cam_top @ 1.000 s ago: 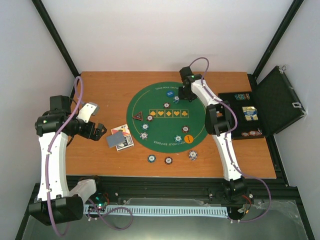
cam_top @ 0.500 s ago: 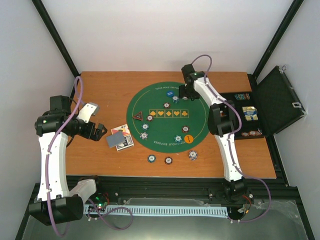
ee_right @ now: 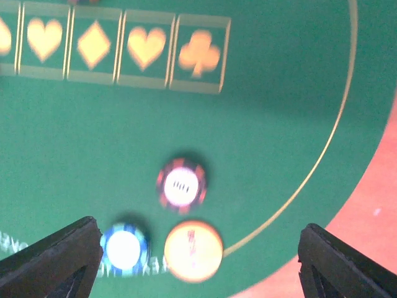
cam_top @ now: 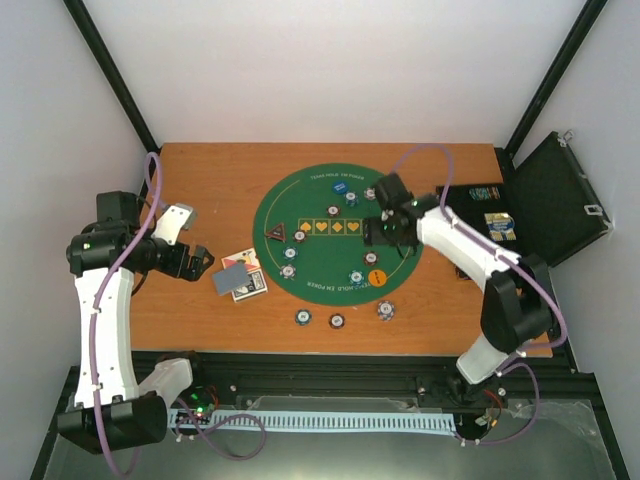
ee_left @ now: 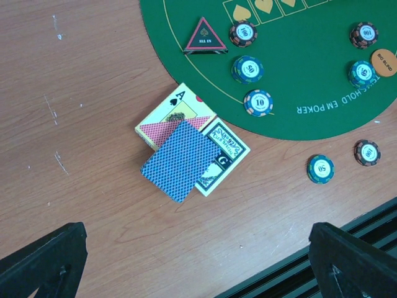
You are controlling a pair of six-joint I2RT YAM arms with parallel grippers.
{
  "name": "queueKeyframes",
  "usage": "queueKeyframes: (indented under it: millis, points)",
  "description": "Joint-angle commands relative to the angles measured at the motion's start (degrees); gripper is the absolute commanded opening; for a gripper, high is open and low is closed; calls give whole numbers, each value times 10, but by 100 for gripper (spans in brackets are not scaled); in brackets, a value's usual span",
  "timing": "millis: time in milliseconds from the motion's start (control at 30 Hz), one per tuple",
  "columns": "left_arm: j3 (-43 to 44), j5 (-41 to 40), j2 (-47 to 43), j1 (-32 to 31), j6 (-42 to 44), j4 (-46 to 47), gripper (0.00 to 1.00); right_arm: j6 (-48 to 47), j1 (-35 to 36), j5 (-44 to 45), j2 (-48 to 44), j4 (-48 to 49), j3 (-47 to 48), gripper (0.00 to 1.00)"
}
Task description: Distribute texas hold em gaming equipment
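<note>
Green mat (ee_left: 310, 81): "HOLD EM POKER"; marker (ee_left: 205, 38): "ALL IN"; left fingers (ee_left: 43, 261), right fingers (ee_right: 53, 254) apart.

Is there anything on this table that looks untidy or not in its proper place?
The playing cards lie in a crooked, overlapping pile on the bare table beside the green mat, each at a different angle. Three poker chips also sit off the mat, toward the near edge. Nothing looks damaged.

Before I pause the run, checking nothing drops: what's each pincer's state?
Left pincer: open, holding nothing.
Right pincer: open, holding nothing.
</note>
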Motion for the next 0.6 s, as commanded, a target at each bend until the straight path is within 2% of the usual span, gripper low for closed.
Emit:
queueKeyframes:
  millis: [0, 267, 433, 567]
  points:
    - [16, 12, -18, 1, -12, -4, 100, 60, 73, 43, -85, 29, -116, 87]
    - [-2, 19, -38, 1, 1, -3, 100, 161, 178, 65, -209, 15, -258, 90]
    - [-1, 23, -35, 2, 0, 0, 100, 184, 208, 59, -214, 23, -300, 90]
    - [-1, 28, -34, 2, -5, 4, 100, 184, 210, 57, -193, 44, -326, 87]
